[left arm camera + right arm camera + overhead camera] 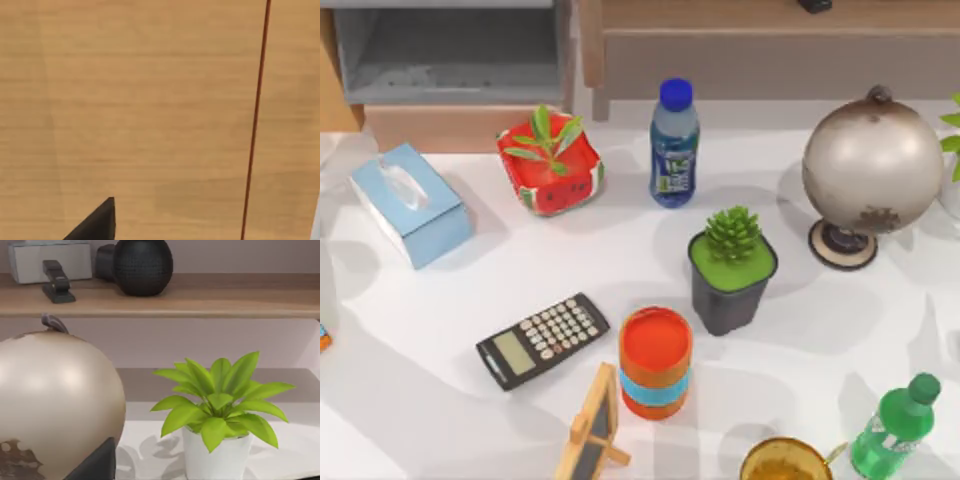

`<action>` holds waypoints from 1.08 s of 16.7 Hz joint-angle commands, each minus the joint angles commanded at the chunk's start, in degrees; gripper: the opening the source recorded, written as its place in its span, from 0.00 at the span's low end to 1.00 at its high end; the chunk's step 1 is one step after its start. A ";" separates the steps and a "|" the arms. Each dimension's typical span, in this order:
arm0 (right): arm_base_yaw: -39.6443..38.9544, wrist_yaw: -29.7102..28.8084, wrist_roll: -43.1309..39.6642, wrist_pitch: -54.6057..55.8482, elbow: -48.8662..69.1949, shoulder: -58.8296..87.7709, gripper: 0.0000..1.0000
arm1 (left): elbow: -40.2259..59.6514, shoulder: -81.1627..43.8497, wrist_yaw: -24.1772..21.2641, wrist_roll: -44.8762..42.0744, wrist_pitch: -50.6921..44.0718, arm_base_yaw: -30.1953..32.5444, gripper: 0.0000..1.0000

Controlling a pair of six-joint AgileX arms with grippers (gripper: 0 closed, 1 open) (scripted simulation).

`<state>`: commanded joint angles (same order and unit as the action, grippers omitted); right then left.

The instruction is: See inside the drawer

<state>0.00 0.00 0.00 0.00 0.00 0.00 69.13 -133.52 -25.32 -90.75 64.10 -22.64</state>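
Far to the left of the blue water bottle [674, 145] sits one light blue tissue box [408, 203]. Behind it, at the back left of the table [620, 260], is the drawer [450, 65]. It is pulled out, so the top view looks right down into it. It is a wide box with grey walls and a grey, speckled floor, and its plain tan wood front [460, 127] faces the table. The left gripper [95, 224] is very close to a tan wood surface with a thin red line, and I cannot tell if it is open or closed. Nearer the bottle stand one red pot painted like a watermelon [550, 170] with a small plant, one black calculator [542, 340], one little chalkboard on a wooden stand [595, 425] and one orange can with a blue band [655, 362]. Behind the bottle is a wider wooden unit [770, 45]. Right of the bottle come one black pot with a spiky green plant [732, 270], one yellow cup [785, 463], one pale globe [872, 160], one green bottle [895, 425] and one leafy plant in a white pot [217, 452]. That makes two bottles and three potted plants. The right gripper [95, 464] is beside the globe, and I cannot tell if it is open or closed.
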 joint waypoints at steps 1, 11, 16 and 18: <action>0.00 0.00 0.00 0.00 0.00 0.00 1.00 | 0.44 -0.21 0.08 0.00 -0.23 0.09 1.00; 0.00 0.00 0.00 0.00 0.00 0.00 1.00 | 0.46 -0.22 0.09 0.00 -0.24 0.09 0.47; 0.00 0.00 0.00 0.00 0.00 0.00 1.00 | 0.46 -0.22 0.09 0.00 -0.24 0.09 0.10; 0.00 0.00 0.00 0.00 0.00 0.00 1.00 | 0.46 -0.22 0.09 0.00 -0.24 0.09 0.00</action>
<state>0.00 0.00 0.00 0.00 0.00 0.00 69.59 -133.74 -25.23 -90.74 63.86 -22.54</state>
